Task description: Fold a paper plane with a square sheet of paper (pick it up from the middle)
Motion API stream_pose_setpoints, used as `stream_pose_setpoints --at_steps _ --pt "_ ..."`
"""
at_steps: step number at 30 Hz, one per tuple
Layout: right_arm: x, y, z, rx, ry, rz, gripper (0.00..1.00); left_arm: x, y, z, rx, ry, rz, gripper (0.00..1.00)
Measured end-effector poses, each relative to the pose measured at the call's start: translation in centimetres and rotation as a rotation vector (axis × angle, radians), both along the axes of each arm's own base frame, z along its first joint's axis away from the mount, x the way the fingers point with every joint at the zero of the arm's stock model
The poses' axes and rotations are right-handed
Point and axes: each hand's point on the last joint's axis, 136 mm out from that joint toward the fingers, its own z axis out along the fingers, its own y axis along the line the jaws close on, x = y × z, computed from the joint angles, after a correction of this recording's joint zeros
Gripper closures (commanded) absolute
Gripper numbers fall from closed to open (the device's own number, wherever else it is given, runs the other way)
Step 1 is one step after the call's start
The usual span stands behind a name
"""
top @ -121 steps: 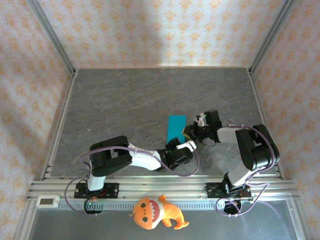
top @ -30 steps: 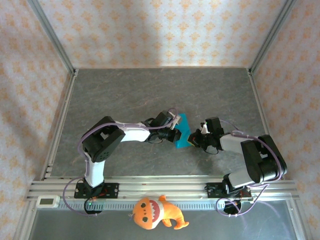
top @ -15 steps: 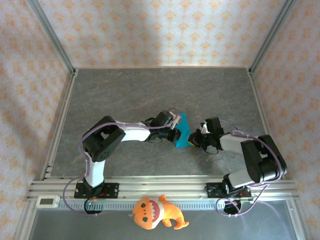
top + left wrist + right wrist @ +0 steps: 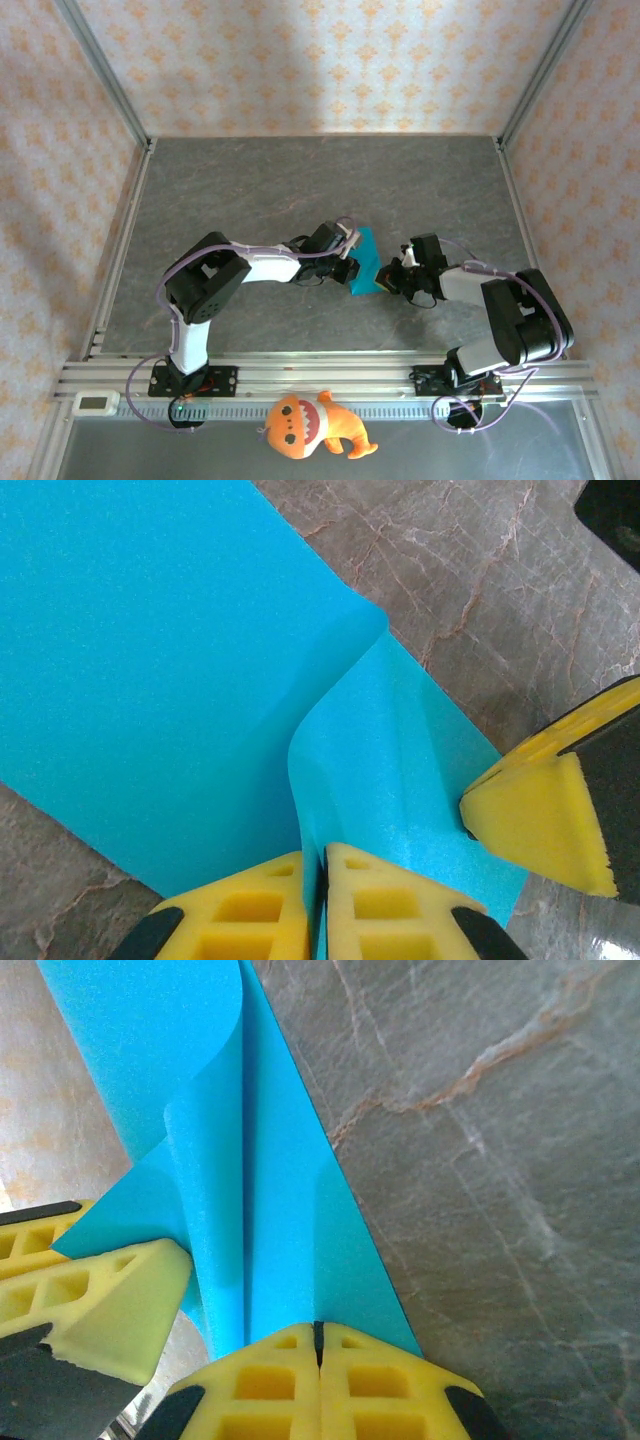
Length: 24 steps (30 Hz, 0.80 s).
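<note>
Jaws of the left gripper (image 4: 322, 900) are clenched on the square sheet of paper (image 4: 150, 680): in the left wrist view a raised ridge of the sheet runs straight into the seam between the two yellow pads. Jaws of the right gripper (image 4: 318, 1380) are pressed fully together, with the tips set at the sheet's edge and the paper passing beneath them; whether any paper lies between those pads cannot be told. The sheet is bright cyan-blue, thin and matte, and it is no longer flat. One layer is lifted and curls over in a soft rounded bend, and a straight lengthwise crease shows in the right wrist view beside that curl. One edge of the lower layer lies flat against the grey marbled table (image 4: 250, 190). From above, the paper appears as a slim slanted shape near the middle of the table, slightly toward the right edge and well apart from the far edge. It sits between the two grippers, the left one touching its left side and the right one at its near right end.
</note>
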Motion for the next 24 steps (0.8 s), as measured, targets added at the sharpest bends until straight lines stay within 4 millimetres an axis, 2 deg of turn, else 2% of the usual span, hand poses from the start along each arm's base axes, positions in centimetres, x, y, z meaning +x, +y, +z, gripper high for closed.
stream_pose_setpoints --at_steps 24 --pt "0.00 0.01 -0.04 0.000 0.001 0.000 1.00 0.30 0.22 -0.31 0.015 -0.008 0.014 0.89"
